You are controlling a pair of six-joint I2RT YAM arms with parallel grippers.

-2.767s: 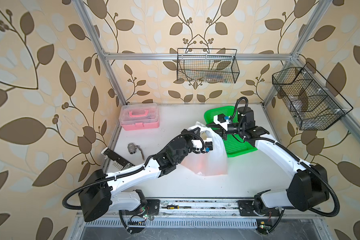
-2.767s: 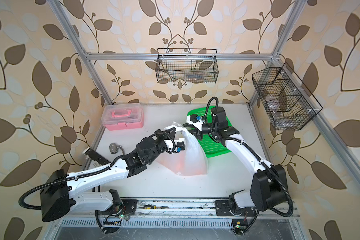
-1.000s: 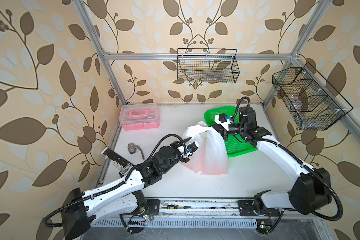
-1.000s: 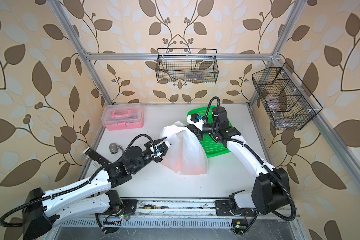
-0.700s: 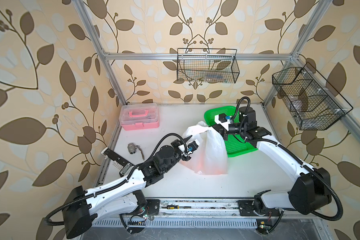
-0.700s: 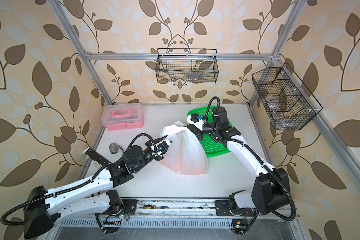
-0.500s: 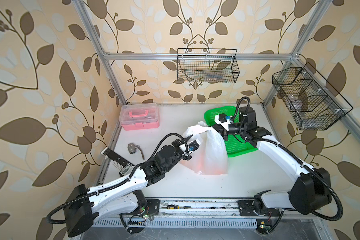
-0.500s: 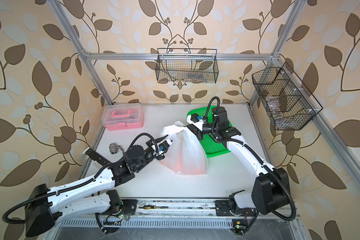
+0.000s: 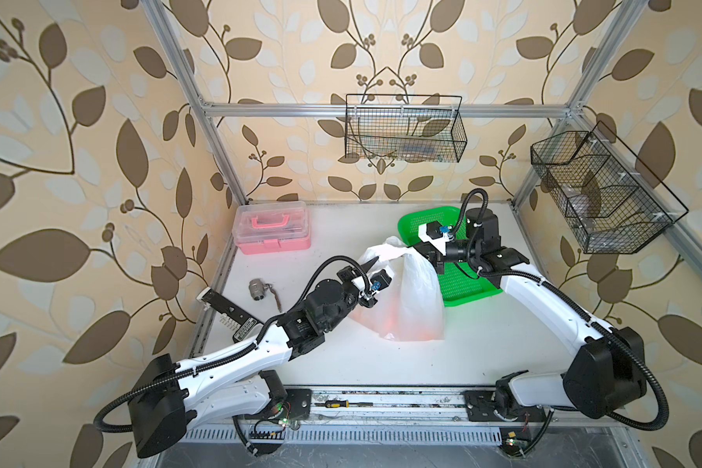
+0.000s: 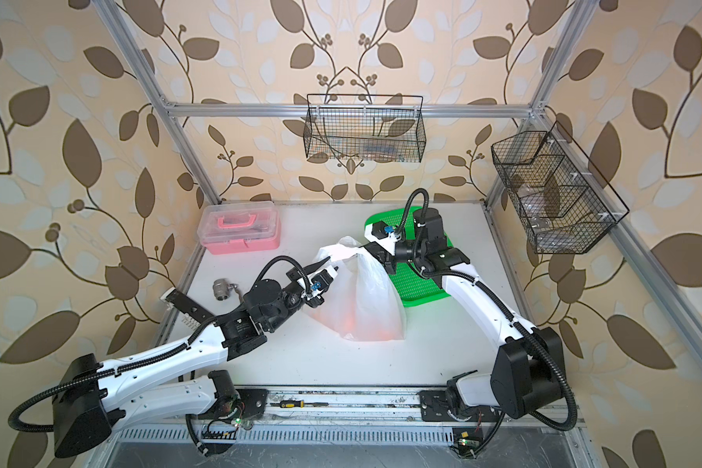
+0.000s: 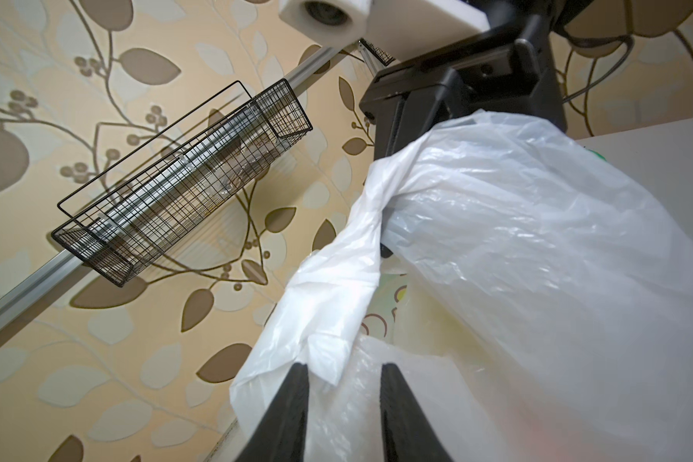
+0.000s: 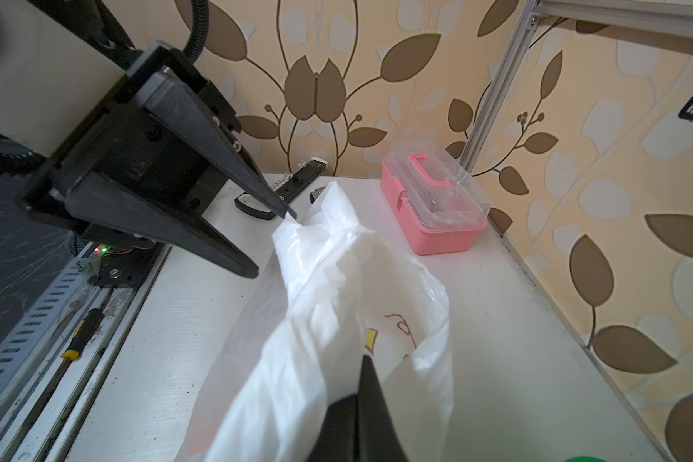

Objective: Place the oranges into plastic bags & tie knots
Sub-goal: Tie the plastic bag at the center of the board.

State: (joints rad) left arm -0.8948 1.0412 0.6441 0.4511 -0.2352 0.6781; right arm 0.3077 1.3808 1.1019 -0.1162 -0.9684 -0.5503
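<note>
The plastic bag stands mid-table, translucent white, its top pulled up. My right gripper is shut on one gathered handle at the bag's top. The oranges show only as an orange glow through the film at the bag's bottom. My left gripper is open at the bag's other, loose handle. Its two black fingers stand a small gap apart, with bag film between them. In the right wrist view one left fingertip touches that handle's tip.
A green mesh basket lies under the right arm. At the back left sits a pink box; a metal valve and a black tool lie at the left edge. Wire baskets hang on the walls.
Over the last second my left gripper has moved up and right to the bag's loose handle, and its jaws have narrowed. The right arm and the bag's held top have stayed still.
</note>
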